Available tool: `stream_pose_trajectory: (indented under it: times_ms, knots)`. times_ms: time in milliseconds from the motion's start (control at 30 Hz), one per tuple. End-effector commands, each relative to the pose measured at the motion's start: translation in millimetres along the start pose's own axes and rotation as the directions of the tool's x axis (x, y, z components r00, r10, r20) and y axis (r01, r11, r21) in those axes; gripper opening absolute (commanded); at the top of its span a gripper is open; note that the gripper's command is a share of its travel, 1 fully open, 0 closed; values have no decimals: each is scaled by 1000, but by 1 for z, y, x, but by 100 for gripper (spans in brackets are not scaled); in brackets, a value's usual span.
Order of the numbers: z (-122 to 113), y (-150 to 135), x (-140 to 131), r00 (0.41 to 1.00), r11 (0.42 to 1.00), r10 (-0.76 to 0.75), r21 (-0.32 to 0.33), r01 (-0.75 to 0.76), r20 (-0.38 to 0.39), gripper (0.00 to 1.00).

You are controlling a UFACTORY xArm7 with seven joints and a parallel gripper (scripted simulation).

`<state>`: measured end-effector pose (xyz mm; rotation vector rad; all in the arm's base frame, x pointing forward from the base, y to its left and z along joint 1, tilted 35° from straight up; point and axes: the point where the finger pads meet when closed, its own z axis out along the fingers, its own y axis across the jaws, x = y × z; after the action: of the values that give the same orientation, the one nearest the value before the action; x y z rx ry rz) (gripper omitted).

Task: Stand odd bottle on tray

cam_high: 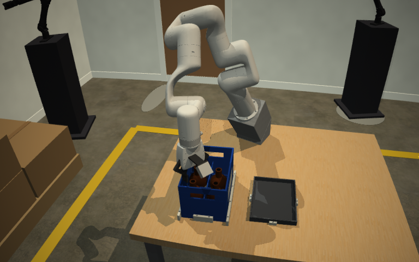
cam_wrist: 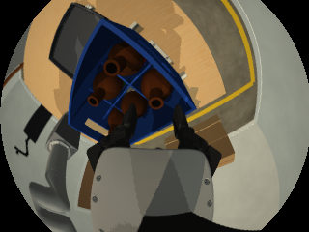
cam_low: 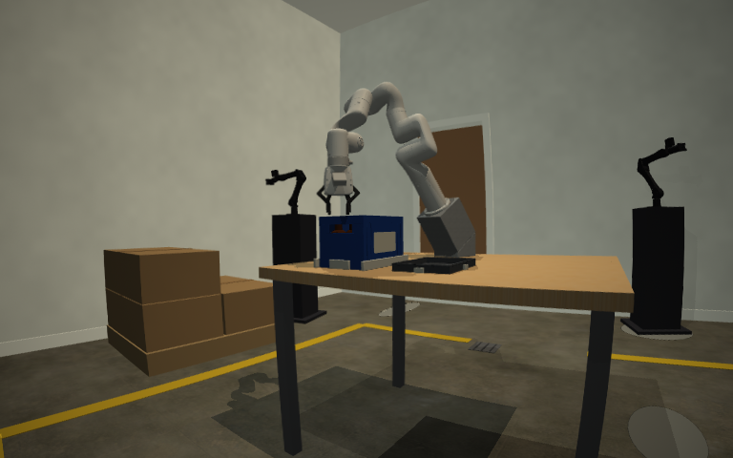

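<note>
A white robot arm (cam_high: 185,95) hangs its gripper (cam_low: 337,207) just above a blue crate (cam_high: 205,200) on a wooden table (cam_high: 324,185), fingers apart and holding nothing. Brown bottles (cam_high: 218,177) stand inside the crate; a dark tray (cam_high: 273,220) lies just beside it

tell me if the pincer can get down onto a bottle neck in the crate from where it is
Probably yes. The pincer hangs open just above the blue crate, holding nothing, and the brown bottles stand with necks exposed; only the crate's dividers crowd them.
</note>
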<state>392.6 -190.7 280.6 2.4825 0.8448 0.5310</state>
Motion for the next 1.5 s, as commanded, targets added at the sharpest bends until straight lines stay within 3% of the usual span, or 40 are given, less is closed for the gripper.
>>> stream_pose_trajectory:
  times_ms: [0,1467]
  knots:
    - [-1,1,1,1000,1000,0,-3,0,-2,65]
    - [8,2,1,1000,1000,0,-3,0,-2,65]
